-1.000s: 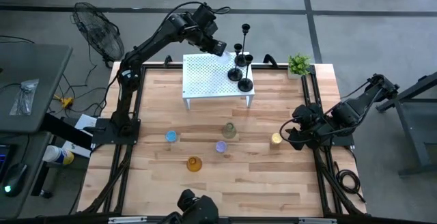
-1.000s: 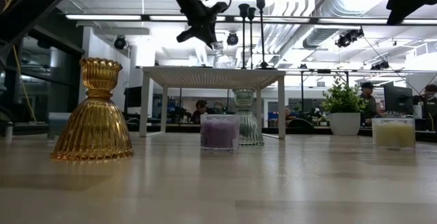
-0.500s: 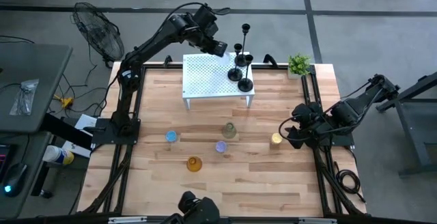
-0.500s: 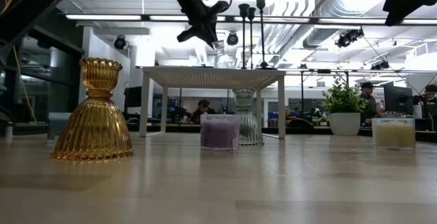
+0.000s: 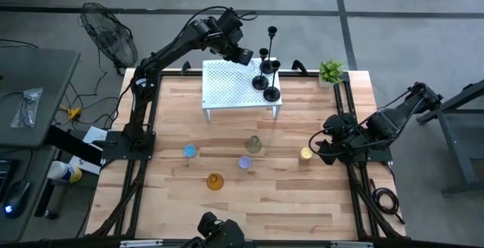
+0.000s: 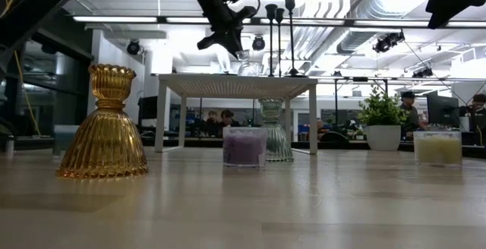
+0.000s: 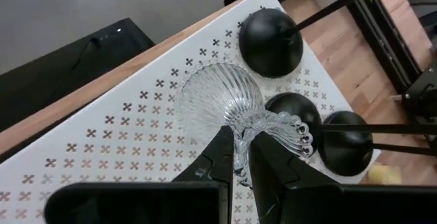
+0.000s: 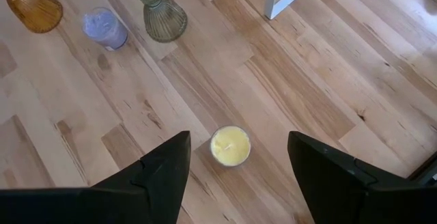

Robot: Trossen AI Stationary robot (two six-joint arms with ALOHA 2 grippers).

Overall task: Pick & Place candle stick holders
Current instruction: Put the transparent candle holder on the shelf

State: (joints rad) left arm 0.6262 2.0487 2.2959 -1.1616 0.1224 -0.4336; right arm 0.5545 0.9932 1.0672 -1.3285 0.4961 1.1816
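Note:
My left gripper [image 5: 243,54] is shut on a clear ribbed glass holder [image 7: 218,101] over the far right part of the white perforated stand [image 5: 234,89]. Three black candle stick holders [image 5: 266,70] stand on their round bases at that stand's right end, close beside the glass. My right gripper [image 5: 318,151] hovers open near the table's right edge. In its wrist view a small yellow glass holder [image 8: 230,145] sits on the table beyond and between its fingers, untouched. My left gripper pinches the clear holder's beaded cup rim [image 7: 247,157] between its two fingers, apparently one inside the cup and one outside. The fingers slant down from the far left. The holder hangs tilted with its flared base [image 6: 247,68] at the stand's top; whether it touches I cannot tell.
On the wooden table in front of the stand sit a blue holder [image 5: 189,151], a grey-green glass holder [image 5: 254,144], a purple one [image 5: 244,162] and an amber one [image 5: 215,181]. A small potted plant [image 5: 330,71] stands at the far right corner.

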